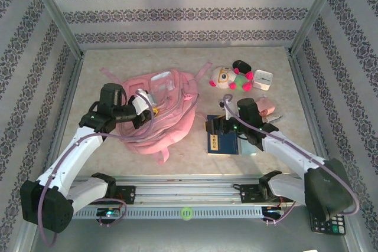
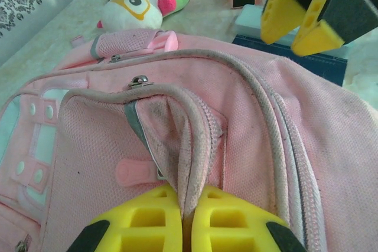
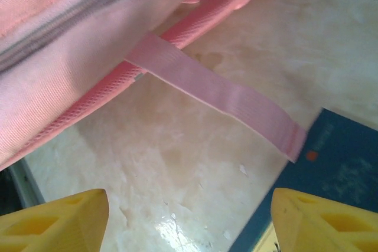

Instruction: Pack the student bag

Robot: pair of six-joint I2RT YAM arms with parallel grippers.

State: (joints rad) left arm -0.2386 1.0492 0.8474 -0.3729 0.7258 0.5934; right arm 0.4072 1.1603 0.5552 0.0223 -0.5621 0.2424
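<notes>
Patterned-wall enclosure, pale stone-look table (image 1: 189,163). Top view: the student bag (image 1: 159,110) lies flat. The plush toy (image 1: 227,77) and blue book (image 1: 221,141) sit outside it, to its right, so packing appears barely begun. Left wrist view: the left gripper (image 2: 186,208) is clamped tight on the bag's zipper-edge fold. Right wrist view: the right gripper (image 3: 189,216) stands wide and empty, above the table just beside the bag's strap (image 3: 218,95).

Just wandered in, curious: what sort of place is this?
Likely a robot test booth: a table walled by patterned backdrop panels, two robot arms bolted at its edge, a pink backpack and plush toy as props.
</notes>
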